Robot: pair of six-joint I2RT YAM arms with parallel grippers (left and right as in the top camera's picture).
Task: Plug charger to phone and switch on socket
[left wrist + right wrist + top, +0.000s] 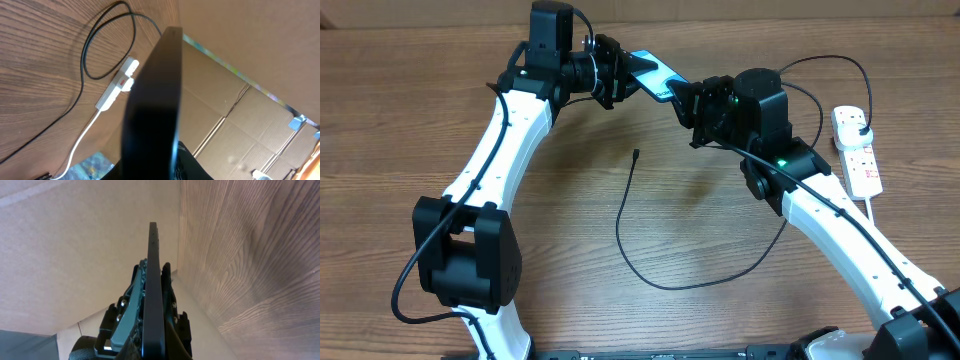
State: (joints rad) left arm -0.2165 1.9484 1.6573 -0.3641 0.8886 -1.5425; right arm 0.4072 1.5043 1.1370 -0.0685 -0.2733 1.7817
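The phone point(655, 73), blue-teal screen up, is held above the table at the back centre. My left gripper point(620, 72) is shut on its left end and my right gripper point(686, 100) is shut on its right end. The left wrist view point(155, 100) and the right wrist view point(154, 280) show the phone edge-on as a dark slab between the fingers. The charger's black cable point(625, 235) lies loose on the table, with its tip point(636, 153) free below the phone. The cable's other end is plugged into the white socket point(858, 150) at the right, which also shows in the left wrist view point(117, 87).
The socket's thick white cord point(872, 208) runs toward the front right, under my right arm. The black cable point(820, 62) loops behind the right arm. Cardboard walls point(240, 115) stand behind the table.
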